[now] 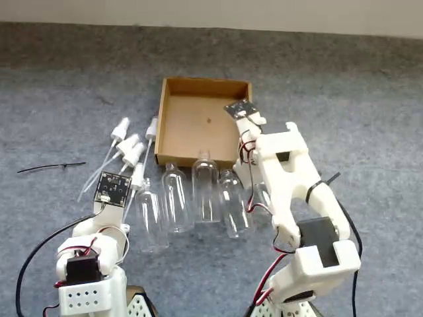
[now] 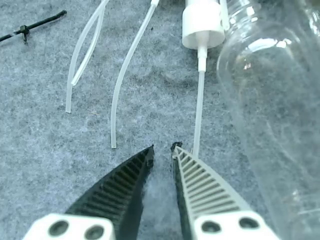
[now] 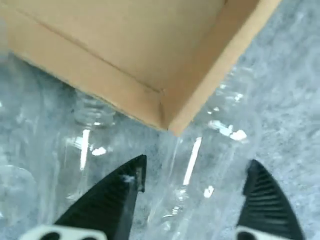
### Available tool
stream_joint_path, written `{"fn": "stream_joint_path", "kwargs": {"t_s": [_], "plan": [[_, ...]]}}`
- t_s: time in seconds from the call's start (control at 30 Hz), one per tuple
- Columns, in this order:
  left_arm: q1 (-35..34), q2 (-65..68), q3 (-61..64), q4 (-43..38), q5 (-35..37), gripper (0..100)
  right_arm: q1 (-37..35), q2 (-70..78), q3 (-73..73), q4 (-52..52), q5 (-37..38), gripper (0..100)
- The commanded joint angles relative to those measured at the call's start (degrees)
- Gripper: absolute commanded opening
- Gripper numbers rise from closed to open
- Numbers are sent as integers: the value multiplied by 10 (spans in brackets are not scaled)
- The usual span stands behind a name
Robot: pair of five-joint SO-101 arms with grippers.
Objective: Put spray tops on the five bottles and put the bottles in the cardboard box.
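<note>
Near the left edge of the grey felt-covered table lies a thin black cable tie, well apart from the work, so you can ignore it.

The white plastic spray tops with long clear dip tubes lie loose just beside the left wall of the open brown cardboard box. Your left gripper sits low among them, jaws barely parted and holding nothing. One top's dip tube ends right against the outside of the pale finger, not between the jaws. Close here and you would likely catch only air or pinch the thin tube, which could kink, or let the white cap swing and snag its neighbours. The clear bottle lying close beside that finger is round and could roll if bumped.

The five clear plastic bottles lie uncapped on their sides in a row along the box's near wall, some touching.

At the box's near right corner, your right gripper is spread wide with nothing in it, straddling the rightmost bottle. The risks I see:
- A finger could strike the cardboard corner and shove the box.
- The slick bottle might squirt out as you squeeze.
- Boxing it now would skip fitting its top.
</note>
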Motion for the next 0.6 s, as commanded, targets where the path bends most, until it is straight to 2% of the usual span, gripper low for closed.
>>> {"fn": "stream_joint_path", "kwargs": {"t_s": [0.0, 0.07, 0.23, 0.37, 0.57], "plan": [[-7, -6, 11, -2, 2, 71, 52, -7, -30, -13, -6, 110], [-7, -6, 11, -2, 2, 71, 87, -7, -29, -10, -6, 76], [-7, -6, 11, -2, 2, 71, 179, -8, -14, -10, 1, 72], [-7, -6, 11, -2, 2, 71, 211, -9, 22, -10, 62, 72], [-7, -6, 11, -2, 2, 71, 233, -9, 43, -10, 69, 74]]}}
